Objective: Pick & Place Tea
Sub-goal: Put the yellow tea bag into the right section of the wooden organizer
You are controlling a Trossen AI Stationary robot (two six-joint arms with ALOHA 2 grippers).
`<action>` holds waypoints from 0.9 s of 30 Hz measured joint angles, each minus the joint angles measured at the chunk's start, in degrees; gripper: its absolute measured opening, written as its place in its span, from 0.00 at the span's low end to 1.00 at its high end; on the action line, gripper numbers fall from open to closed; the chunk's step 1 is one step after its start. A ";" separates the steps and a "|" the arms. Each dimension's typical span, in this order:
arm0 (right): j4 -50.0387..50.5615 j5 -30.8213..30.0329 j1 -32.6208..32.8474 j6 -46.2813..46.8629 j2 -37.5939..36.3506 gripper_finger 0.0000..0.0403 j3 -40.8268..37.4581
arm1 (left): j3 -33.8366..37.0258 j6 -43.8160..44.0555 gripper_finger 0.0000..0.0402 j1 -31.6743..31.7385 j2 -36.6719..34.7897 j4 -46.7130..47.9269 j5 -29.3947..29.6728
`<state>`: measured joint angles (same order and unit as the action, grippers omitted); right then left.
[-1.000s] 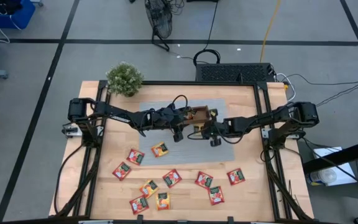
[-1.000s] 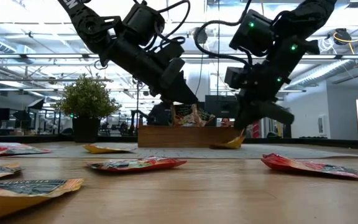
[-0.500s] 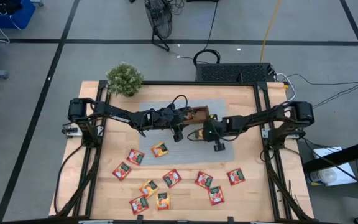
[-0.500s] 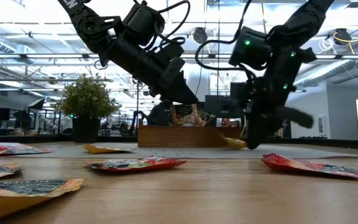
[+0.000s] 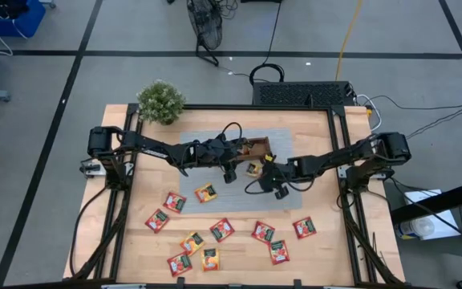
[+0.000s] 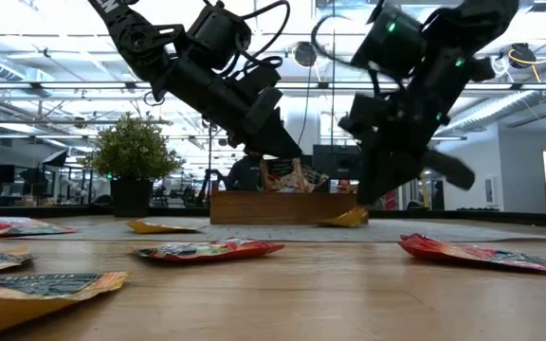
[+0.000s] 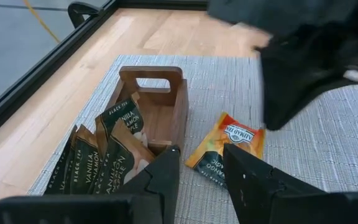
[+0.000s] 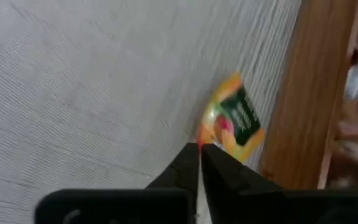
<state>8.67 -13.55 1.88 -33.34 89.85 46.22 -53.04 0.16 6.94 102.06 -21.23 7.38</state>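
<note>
High view: an orange-yellow tea packet (image 5: pixel 253 168) lies flat on the grey woven mat (image 5: pixel 311 144), just beside the wooden tray (image 5: pixel 257 147), on the side of the tray facing the scattered packets. In the left wrist view this packet (image 7: pixel 227 148) is nearly square, so it has no clear long axis; one corner points at the tray's (image 7: pixel 151 93) long side wall (it leans against that wall or sits just short of it; I cannot tell which).

Dark packets printed "Vanilla" stand upright inside the tray (image 7: pixel 114 149).

The right gripper (image 5: pixel 268 163) hangs just beside the orange-yellow packet, its fingers pressed together with nothing between them. The left gripper (image 5: pixel 231 164) hovers over one end of the tray, fingers partway apart and empty.

Farther from the tray, red, green and orange packets (image 5: pixel 221 229) are scattered over the pale wooden tabletop (image 5: pixel 327 257). A small potted plant (image 5: pixel 160 102) stands at a table corner beyond the tray. Around the table is grey floor with cables.
</note>
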 joint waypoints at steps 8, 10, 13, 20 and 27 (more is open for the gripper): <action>-1.14 3.18 -3.01 -0.77 0.97 0.29 -0.04 | 0.02 0.37 0.32 -0.37 0.00 -0.04 0.02; -1.46 2.85 -3.01 -2.37 1.00 0.33 -0.02 | 0.02 0.29 0.32 -0.37 0.00 -0.15 0.00; -2.00 1.10 -3.01 -6.66 1.02 0.38 -0.02 | 0.02 0.18 0.32 -0.37 0.00 -0.11 0.01; -3.44 -1.13 -4.06 -13.85 1.67 0.40 -0.02 | 0.02 0.15 0.32 -0.35 0.00 -0.07 0.02; -6.00 1.49 -4.52 -15.37 5.75 0.37 0.00 | 0.02 0.13 0.32 -0.35 0.00 -0.04 0.02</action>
<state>2.66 -12.06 -2.63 -48.71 95.60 46.22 -53.01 0.30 6.59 102.06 -21.28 7.40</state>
